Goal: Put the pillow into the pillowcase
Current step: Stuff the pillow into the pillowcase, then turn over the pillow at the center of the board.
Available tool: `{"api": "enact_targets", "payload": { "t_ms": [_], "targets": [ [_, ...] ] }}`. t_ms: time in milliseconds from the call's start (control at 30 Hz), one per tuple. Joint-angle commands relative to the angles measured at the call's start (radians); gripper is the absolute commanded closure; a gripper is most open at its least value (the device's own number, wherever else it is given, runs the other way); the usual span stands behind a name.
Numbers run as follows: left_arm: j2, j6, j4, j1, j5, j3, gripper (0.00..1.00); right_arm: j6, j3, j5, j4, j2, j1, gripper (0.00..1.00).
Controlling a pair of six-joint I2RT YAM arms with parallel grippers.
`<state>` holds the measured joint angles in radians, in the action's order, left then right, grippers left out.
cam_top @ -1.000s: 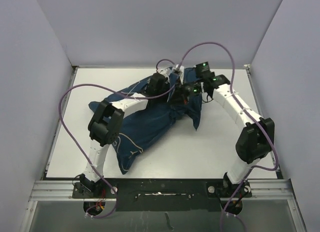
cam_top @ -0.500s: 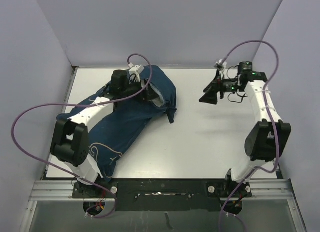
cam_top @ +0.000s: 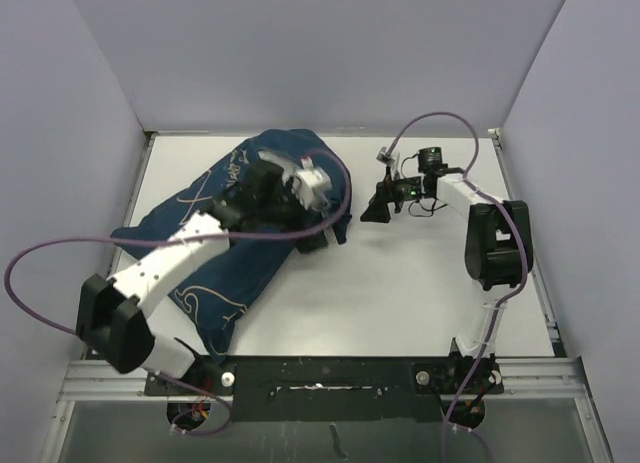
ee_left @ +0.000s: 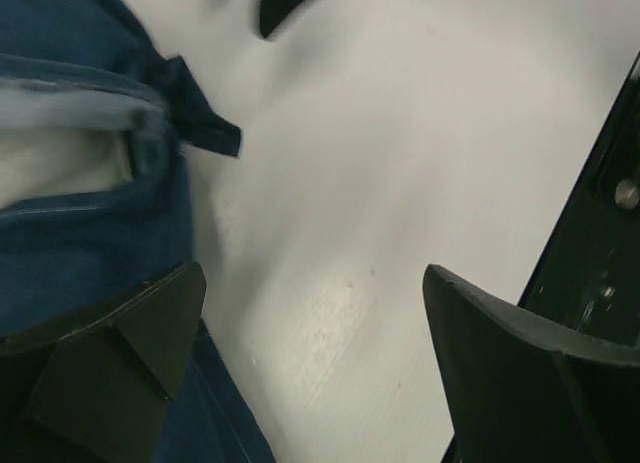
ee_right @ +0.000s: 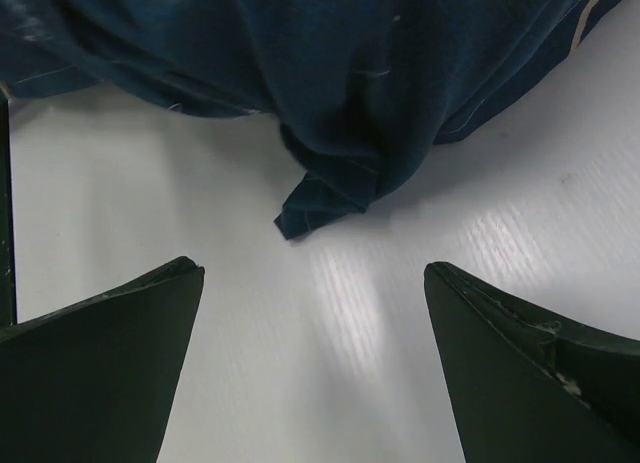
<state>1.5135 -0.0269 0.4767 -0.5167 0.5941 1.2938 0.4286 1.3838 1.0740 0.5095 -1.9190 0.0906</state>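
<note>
Pillowcase (cam_top: 225,248) at table's (cam_top: 420,303) 10 o'clock; pillow (ee_left: 60,168) shows white inside mouth, case's 3 o'clock end. Left gripper (ee_left: 310,333), right gripper (ee_right: 310,353) both splayed, empty. Likely best: regrip hem corners, draw over exposed pillow.

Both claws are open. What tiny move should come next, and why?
Probably the left gripper should nip the hem of the pillowcase and draw it over the pillow: a white strip shows in the opening, and both it and the right gripper stand open, holding nothing.
</note>
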Motion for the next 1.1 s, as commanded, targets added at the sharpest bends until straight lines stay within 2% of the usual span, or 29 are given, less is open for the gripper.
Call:
{"api": "enact_targets", "payload": {
  "t_ms": [0,100,200,300,333,400,433,467,500,533,567,633,700,767,800,867,900,967,1067],
  "targets": [
    [-0.154,-0.208,0.049,-0.228,-0.624,-0.161,0.08,-0.204,0.093,-0.038,-0.302,-0.1,0.056,0.0],
    [-0.105,-0.194,0.034,-0.266,-0.824,-0.188,0.07,-0.297,0.133,-0.075,-0.362,-0.184,0.092,0.04],
    [0.022,-0.184,0.053,-0.27,-0.891,-0.163,0.05,-0.392,0.158,-0.082,-0.417,-0.254,0.108,0.15],
    [0.195,-0.173,0.098,-0.268,-0.976,-0.104,0.03,-0.413,0.168,-0.089,-0.456,-0.278,0.115,0.29],
    [0.252,-0.173,0.113,-0.262,-1.009,-0.081,0.03,-0.412,0.174,-0.078,-0.462,-0.28,0.115,0.38],
    [0.344,-0.183,0.129,-0.241,-1.068,-0.046,0.05,-0.389,0.209,-0.057,-0.434,-0.278,0.106,0.71],
    [0.371,-0.195,0.131,-0.22,-1.074,-0.032,0.11,-0.382,0.221,-0.038,-0.427,-0.27,0.092,0.93],
    [0.381,-0.207,0.129,-0.194,-1.061,-0.023,0.23,-0.384,0.226,-0.027,-0.43,-0.252,0.072,1.0],
    [0.376,-0.217,0.128,-0.166,-1.035,-0.015,0.44,-0.371,0.227,-0.021,-0.435,-0.228,0.048,1.0],
    [0.362,-0.226,0.126,-0.132,-1.006,-0.01,0.71,-0.327,0.233,-0.029,-0.417,-0.188,0.022,1.0],
    [0.337,-0.243,0.127,-0.105,-0.977,-0.005,0.83,-0.265,0.245,-0.044,-0.385,-0.145,-0.002,1.0],
    [0.263,-0.312,0.13,-0.064,-0.889,-0.004,0.96,-0.133,0.336,-0.035,-0.217,-0.097,-0.075,1.0],
    [0.156,-0.41,0.112,-0.046,-0.763,-0.024,1.0,-0.086,0.4,-0.001,-0.128,-0.066,-0.133,1.0],
    [0.04,-0.476,0.068,-0.04,-0.639,-0.068,1.0,-0.057,0.394,0.054,-0.076,-0.034,-0.16,1.0],
    [-0.01,-0.501,0.048,-0.035,-0.588,-0.085,1.0,-0.017,0.386,0.083,-0.03,-0.028,-0.157,0.91],
    [-0.091,-0.52,0.044,-0.031,-0.533,-0.097,1.0,0.01,0.342,0.104,0.012,-0.028,-0.122,0.46],
    [-0.126,-0.525,0.055,-0.028,-0.509,-0.093,1.0,0.007,0.31,0.1,-0.001,-0.027,-0.097,0.33],
    [-0.177,-0.525,0.075,-0.026,-0.458,-0.081,1.0,-0.052,0.233,0.071,-0.098,-0.024,-0.038,0.18],
    [-0.23,-0.517,0.092,-0.023,-0.4,-0.065,1.0,-0.233,0.175,0.056,-0.29,-0.05,0.041,0.08]
  ]
}}
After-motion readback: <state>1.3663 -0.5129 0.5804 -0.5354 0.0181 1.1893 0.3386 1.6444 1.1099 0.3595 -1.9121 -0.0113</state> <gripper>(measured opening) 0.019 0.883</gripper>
